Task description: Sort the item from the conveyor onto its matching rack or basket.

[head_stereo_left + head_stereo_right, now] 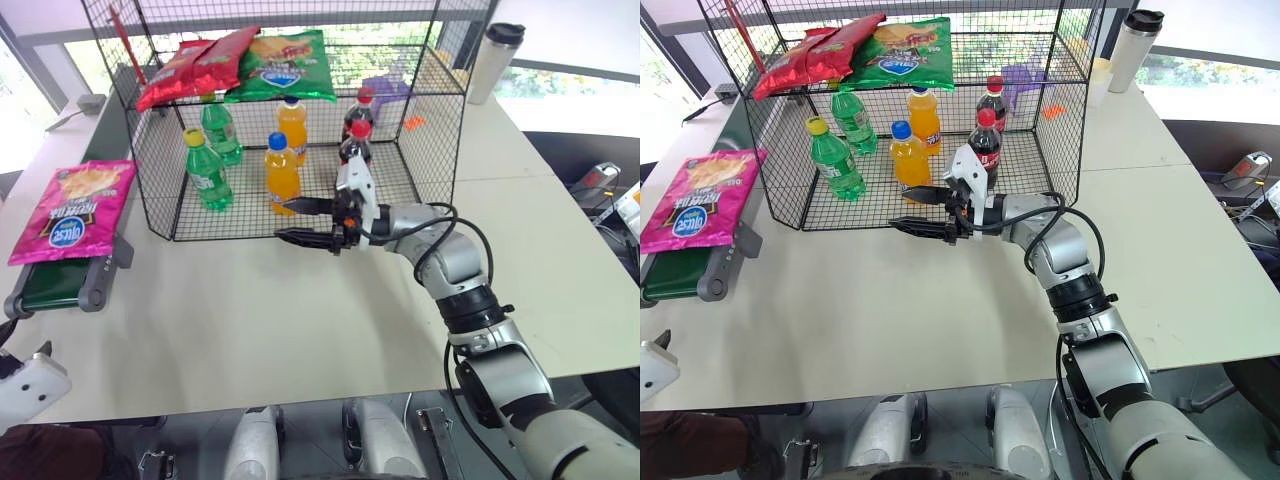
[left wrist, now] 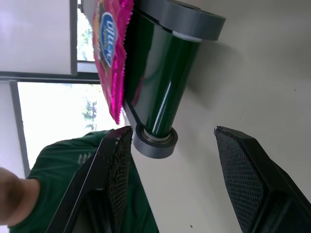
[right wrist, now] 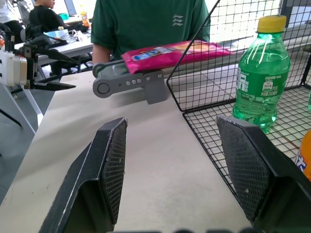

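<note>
The pink crisp bag [image 1: 72, 210] lies flat on the conveyor [image 1: 60, 283] at the tabletop's left edge, overhanging it. Both grippers' jaws stand open and empty, the right gripper [image 1: 303, 222] near the cage front. Light, crinkly, probably slippery; pinch an overhanging edge.

White table [image 1: 300, 330]: conveyor [image 1: 60, 285], wire cage [image 1: 290, 120], steel tumbler [image 1: 494, 62].

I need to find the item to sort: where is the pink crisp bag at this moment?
In the left eye view, the pink crisp bag lies flat on the conveyor at the table's left edge, left of the black wire cage.
</note>
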`<state>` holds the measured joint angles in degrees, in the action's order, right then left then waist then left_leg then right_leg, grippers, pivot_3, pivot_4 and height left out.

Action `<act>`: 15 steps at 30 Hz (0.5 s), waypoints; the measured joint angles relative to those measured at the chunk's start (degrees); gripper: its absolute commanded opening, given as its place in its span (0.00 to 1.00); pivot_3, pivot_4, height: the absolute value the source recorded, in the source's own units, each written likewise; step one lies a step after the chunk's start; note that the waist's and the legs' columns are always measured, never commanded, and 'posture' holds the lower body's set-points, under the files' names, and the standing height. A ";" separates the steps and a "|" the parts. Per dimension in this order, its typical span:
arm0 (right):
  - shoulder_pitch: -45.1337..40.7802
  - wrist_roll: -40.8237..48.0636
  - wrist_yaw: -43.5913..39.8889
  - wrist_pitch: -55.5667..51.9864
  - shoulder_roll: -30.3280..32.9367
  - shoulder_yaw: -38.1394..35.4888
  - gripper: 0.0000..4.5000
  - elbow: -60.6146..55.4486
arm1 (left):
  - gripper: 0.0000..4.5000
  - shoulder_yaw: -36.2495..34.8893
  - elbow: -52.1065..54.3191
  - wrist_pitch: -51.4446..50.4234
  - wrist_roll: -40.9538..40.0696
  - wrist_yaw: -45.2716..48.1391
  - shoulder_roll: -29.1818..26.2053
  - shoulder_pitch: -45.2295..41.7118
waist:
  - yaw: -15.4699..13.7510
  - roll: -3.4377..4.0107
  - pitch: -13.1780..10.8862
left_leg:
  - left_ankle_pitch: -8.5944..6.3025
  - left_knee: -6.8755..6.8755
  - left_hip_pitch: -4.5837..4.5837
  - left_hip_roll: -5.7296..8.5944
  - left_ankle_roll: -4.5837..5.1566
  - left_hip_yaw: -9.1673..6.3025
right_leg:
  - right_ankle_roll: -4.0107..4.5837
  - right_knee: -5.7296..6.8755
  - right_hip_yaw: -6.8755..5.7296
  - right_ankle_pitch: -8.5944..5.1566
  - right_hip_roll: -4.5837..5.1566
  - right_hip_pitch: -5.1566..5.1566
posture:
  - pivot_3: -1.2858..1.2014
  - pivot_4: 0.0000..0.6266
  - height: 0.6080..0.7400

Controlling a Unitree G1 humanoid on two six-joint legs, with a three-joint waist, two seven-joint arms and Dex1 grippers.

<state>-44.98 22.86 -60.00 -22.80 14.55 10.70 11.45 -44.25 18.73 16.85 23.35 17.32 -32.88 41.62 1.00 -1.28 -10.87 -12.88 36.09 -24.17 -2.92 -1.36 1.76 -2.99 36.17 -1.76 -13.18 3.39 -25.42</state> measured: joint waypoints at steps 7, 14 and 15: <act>2.05 -0.24 1.24 -0.30 0.85 -0.74 0.66 -0.05 | 0.62 0.00 0.49 1.64 3.62 -4.93 2.84 0.78 | -0.08 -0.02 0.01 | 0.00 0.02 0.00 0.00 0.00 0.00 | 0.00 0.01 0.00 0.00 -0.02 0.01 | 0.52 0.24 1.00; 2.59 -0.33 2.40 -0.42 1.35 -1.62 0.66 -0.12 | 0.62 0.09 -0.55 2.31 4.80 -6.79 1.71 -1.10 | -0.04 -0.02 0.01 | 0.00 0.05 0.00 -0.01 0.00 -0.01 | -0.01 0.03 0.00 0.01 -0.07 0.01 | 0.52 0.24 1.00; 2.64 -0.38 2.47 -0.41 1.35 -1.65 0.66 -0.12 | 0.62 0.11 -0.71 2.30 4.89 -6.90 1.55 -1.32 | -0.02 -0.02 0.01 | 0.00 0.05 0.00 -0.01 0.00 0.00 | -0.01 0.03 0.00 0.01 -0.06 0.01 | 0.52 0.24 1.00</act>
<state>-42.34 22.48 -57.53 -23.20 15.91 9.06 11.33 -44.14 18.02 19.15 28.24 10.42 -31.33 40.30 0.98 -1.30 -10.86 -12.88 36.13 -24.16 -2.93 -1.36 1.76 -3.00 36.20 -1.76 -13.17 3.33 -25.41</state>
